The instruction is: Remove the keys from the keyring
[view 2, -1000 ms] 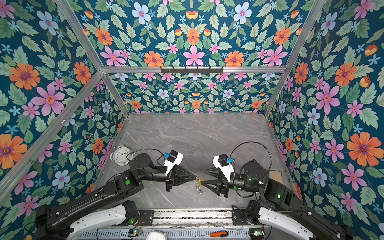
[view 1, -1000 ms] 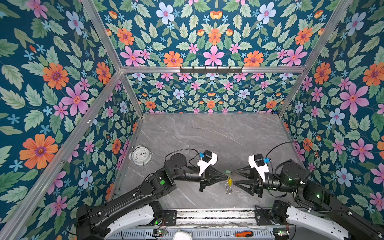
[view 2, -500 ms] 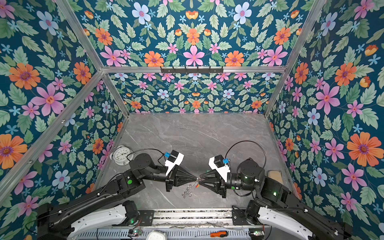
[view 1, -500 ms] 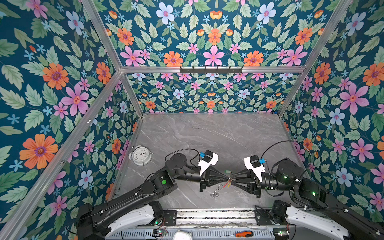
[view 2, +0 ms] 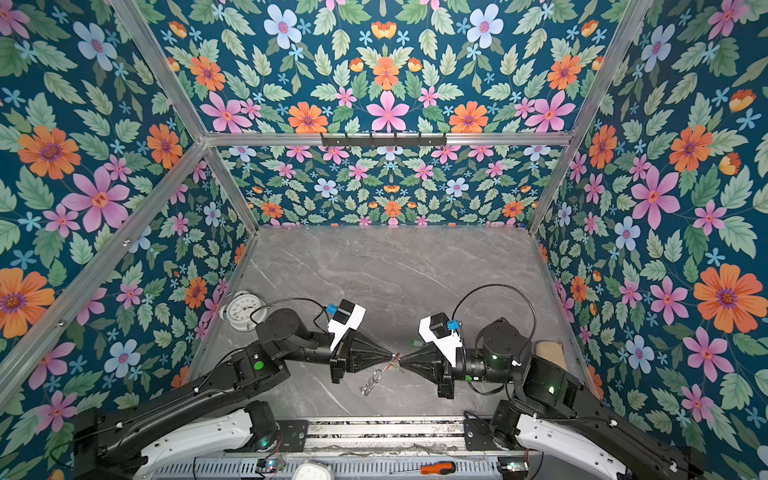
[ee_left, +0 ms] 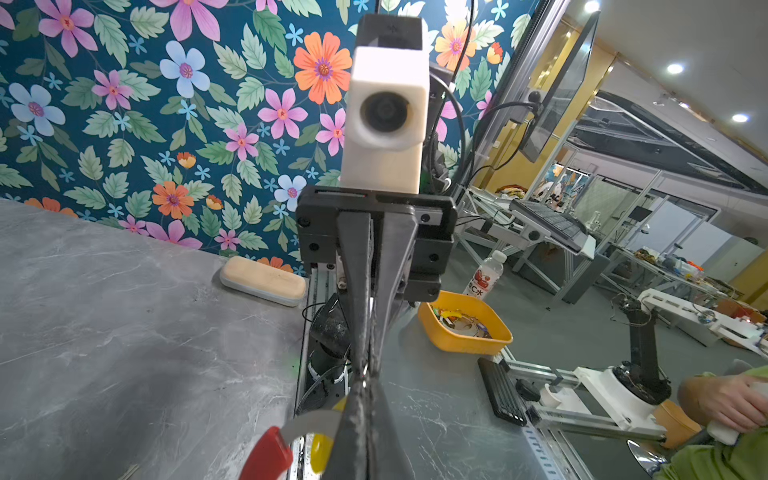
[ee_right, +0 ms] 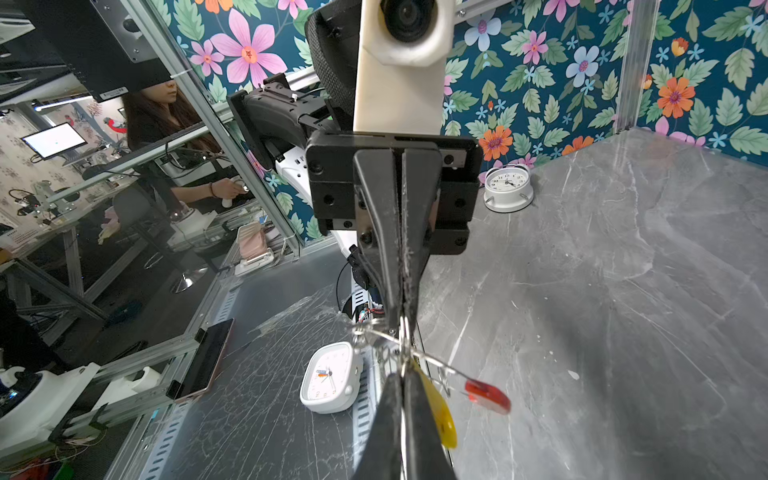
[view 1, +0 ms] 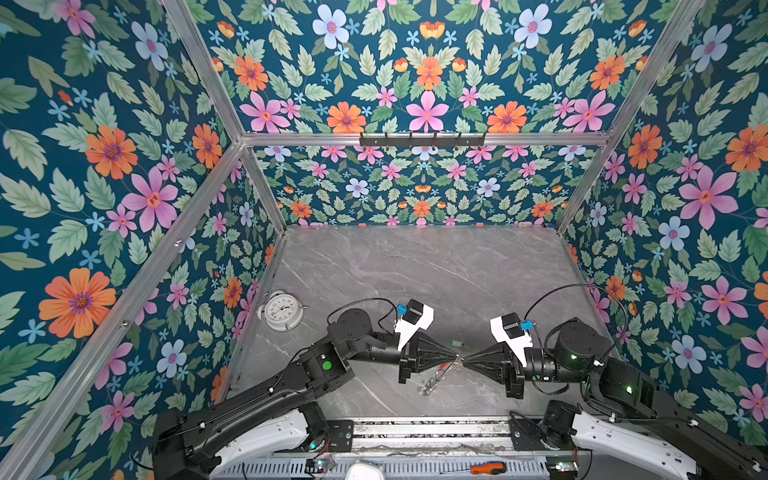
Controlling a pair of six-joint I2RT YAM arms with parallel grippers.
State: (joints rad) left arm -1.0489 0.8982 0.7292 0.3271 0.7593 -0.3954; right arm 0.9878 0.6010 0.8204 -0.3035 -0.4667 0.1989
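Marble tabletop (view 1: 415, 270), left gripper (view 1: 456, 356) and right gripper (view 1: 466, 360) tip to tip, jaws clamped on keyring (ee_right: 486, 397), yellow key (ee_right: 438, 411) dangling below. Guessing one braces, other pulls.

left end effector (view 1: 456, 356), right end effector (view 1: 465, 360), both closed, tips meeting

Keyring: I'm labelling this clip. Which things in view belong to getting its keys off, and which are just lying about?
Job: keyring, yellow key, green key, left gripper, right gripper.
Lying about: round alarm clock, screwdriver, tan case, square clock.
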